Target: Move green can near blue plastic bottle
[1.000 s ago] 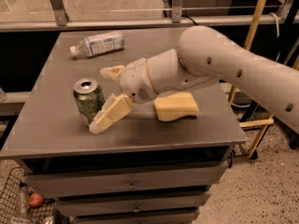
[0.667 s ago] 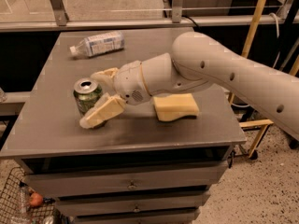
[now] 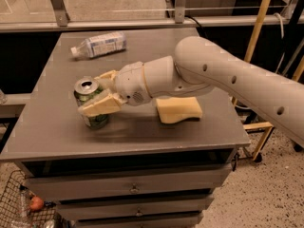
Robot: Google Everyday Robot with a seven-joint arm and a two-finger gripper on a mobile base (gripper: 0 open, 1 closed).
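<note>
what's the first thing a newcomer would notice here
The big white arm reaching in from the right over the grey table, its gripper at the upright green can near the front left. Then the blue plastic bottle lying on its side at the far left, and a pale yellow block mid-table.

No print legible on the blue plastic bottle (image 3: pixel 99 44) or green can (image 3: pixel 88 87).

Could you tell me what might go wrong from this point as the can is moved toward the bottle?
The gripper is at the upright green can; a weak hold might let it tip or slip. The blue plastic bottle lies on its side at the back, so a bump could roll it. The arm passes close over the yellow sponge and might drag it.
</note>
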